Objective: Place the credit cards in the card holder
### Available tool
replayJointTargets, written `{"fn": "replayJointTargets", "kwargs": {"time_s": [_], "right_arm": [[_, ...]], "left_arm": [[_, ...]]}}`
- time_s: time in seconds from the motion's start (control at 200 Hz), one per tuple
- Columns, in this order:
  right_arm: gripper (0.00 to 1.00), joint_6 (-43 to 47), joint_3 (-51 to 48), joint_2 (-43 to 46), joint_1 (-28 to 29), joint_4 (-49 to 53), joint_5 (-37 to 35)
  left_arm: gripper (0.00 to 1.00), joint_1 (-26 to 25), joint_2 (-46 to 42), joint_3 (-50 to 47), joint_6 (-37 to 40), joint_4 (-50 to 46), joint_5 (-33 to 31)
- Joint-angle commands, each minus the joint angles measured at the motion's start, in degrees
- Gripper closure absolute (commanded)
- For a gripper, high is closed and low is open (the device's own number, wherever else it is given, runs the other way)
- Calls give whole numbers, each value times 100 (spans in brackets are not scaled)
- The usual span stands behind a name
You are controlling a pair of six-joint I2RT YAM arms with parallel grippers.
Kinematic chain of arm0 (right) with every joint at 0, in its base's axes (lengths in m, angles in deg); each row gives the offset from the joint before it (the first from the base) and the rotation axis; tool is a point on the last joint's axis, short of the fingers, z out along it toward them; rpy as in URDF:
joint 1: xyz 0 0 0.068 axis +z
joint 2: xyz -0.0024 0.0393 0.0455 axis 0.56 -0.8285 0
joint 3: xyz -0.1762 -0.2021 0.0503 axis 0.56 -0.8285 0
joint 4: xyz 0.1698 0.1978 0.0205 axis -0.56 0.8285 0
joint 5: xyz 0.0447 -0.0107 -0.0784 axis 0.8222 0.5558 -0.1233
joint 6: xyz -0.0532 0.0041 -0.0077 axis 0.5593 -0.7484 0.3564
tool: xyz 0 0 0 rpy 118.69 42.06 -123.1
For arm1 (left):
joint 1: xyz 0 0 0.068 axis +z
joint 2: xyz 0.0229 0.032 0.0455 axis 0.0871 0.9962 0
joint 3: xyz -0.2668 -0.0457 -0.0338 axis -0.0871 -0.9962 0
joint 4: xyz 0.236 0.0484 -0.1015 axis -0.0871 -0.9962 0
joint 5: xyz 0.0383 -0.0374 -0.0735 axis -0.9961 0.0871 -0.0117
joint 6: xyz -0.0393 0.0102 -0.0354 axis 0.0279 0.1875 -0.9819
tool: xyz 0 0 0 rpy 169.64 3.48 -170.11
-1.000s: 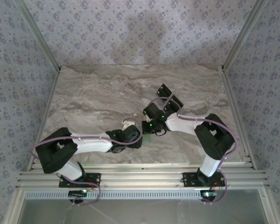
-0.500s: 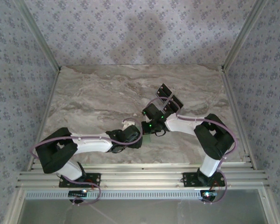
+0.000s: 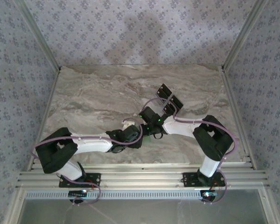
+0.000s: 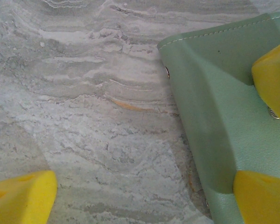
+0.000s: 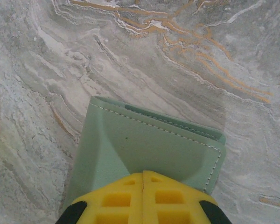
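Right gripper (image 5: 143, 179) is clamped shut, tips down on the card holder (image 5: 149, 140), and its arm has edged slightly toward the left arm. It's pinning the holder, I'd say. Left gripper (image 4: 142, 199) gapes wide, the holder at its right side. Beyond both, the table (image 5: 186, 56) runs on, its edges well off.

The card holder (image 5: 149, 144) lay on the table (image 3: 93, 98) near its middle, the right gripper's closed tips pressed on top of it. The left gripper (image 4: 140, 200), spread wide, stood at its nine o'clock. Three cards (image 3: 164, 90) lay together at its one o'clock.
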Motion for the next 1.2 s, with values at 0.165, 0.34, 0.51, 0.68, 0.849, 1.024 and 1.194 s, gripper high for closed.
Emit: {"fn": "replayJointTargets", "kwargs": {"time_s": [0.165,0.34,0.51,0.68,0.849,1.024,1.194], "right_arm": [[100,249,-497,-298,310,18,-332],[100,281,-791,-269,516,-224,-369],[100,219,-1138,-293,739,-428,-470],[100,53,-1436,-346,909,-661,-476],[100,-5,-1561,-351,1139,-737,-499],[100,-36,-1658,-324,1225,-790,-565],[100,-68,-1814,-306,1246,-960,-567]], "left_arm": [[3,-39,207,48,-48,-81,97],[3,-39,222,62,-35,-86,105],[3,-39,237,74,-35,-86,100],[3,-39,268,74,-48,-94,112],[3,-39,315,109,-44,-103,123],[3,-41,347,66,-108,-28,110],[3,-39,292,-44,-241,120,115]]}}
